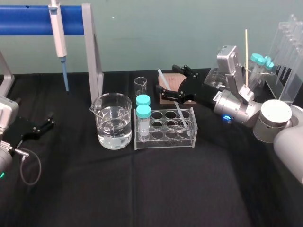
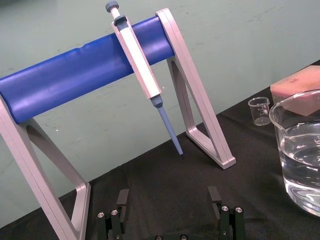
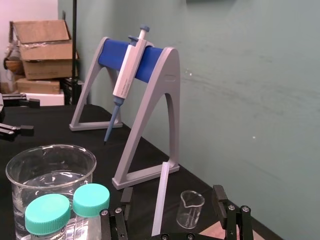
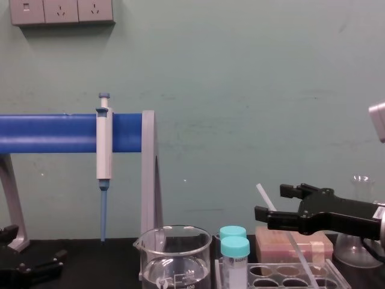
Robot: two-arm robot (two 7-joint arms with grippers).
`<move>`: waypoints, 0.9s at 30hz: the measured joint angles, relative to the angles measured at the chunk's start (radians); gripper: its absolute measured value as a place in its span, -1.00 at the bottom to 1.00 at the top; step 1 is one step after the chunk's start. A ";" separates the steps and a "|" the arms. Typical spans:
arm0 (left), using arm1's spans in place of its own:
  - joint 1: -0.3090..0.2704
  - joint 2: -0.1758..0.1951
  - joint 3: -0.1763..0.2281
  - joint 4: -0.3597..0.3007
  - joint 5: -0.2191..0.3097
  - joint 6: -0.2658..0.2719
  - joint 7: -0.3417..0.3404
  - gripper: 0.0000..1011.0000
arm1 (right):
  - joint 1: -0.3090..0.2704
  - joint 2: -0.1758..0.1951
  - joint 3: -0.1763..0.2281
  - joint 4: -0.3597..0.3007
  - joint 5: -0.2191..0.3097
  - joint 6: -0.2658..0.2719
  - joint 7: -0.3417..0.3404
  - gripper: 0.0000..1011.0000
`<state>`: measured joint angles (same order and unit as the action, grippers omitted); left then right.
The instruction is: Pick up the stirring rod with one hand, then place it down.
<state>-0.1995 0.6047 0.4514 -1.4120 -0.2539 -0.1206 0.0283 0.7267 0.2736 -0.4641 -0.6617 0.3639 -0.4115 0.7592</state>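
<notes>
Head view: the black 2-fingered right pincer (image 1: 176,81) hangs spread above the clear plastic tube rack (image 1: 164,143), where the thin translucent whitish stirring rod (image 1: 180,116) leans. The black left pincer (image 1: 43,124) sits spread, low at the black counter's (image 1: 142,189) left.

Right wrist view — the rod (image 3: 160,200) stands between the parted fingers (image 3: 122,197), touching neither.

Chest view — the rod's top (image 4: 261,192) is tilted leftward.

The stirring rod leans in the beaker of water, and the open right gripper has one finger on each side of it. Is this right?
Not fully. In the head view the stirring rod leans in the clear tube rack, not the beaker. The right gripper is indeed open, one finger on each side of it. The left gripper sits open at the left.
</notes>
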 joint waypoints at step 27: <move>0.000 0.000 0.000 0.000 0.000 0.000 0.000 0.98 | 0.038 -0.043 0.021 0.095 -0.014 0.024 0.056 0.98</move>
<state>-0.1995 0.6047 0.4513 -1.4120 -0.2539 -0.1205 0.0283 0.7649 0.2303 -0.4434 -0.5663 0.3496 -0.3873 0.8147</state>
